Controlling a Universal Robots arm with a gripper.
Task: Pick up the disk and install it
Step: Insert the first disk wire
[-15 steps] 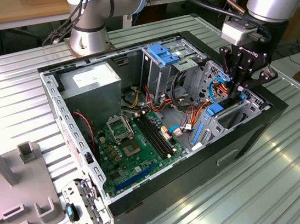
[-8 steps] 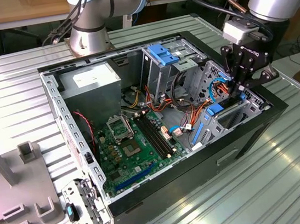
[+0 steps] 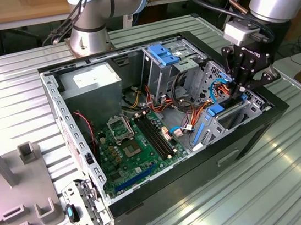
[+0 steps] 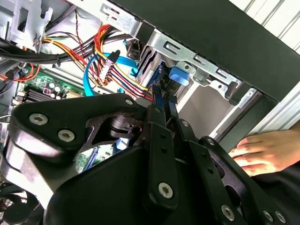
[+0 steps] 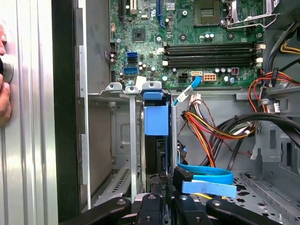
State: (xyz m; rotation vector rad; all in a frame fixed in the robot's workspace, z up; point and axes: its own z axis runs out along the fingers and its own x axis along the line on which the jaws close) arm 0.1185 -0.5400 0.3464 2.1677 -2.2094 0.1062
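The disk (image 3: pixel 226 115) stands on edge in the drive bay at the exterior view's right end of the open computer case (image 3: pixel 65 118). Its blue rail (image 5: pixel 156 121) shows between the bay's metal walls in the first wrist view, and its blue tab (image 4: pixel 180 75) in the second wrist view. My gripper (image 3: pixel 241 90) hangs right over the bay. Its black fingers (image 4: pixel 157 112) are drawn close together and pinch the disk's near edge. In the first wrist view the gripper (image 5: pixel 167 180) sits right at that edge.
Bundled red, yellow and blue cables (image 5: pixel 211 131) lie beside the bay. The motherboard (image 3: pixel 127 143), grey power supply (image 3: pixel 93 81) and blue-topped drive cage (image 3: pixel 165 55) fill the case. A person's hand (image 4: pixel 262 150) rests on the table by the case. Grey fixtures (image 3: pixel 16 185) stand at the exterior view's left.
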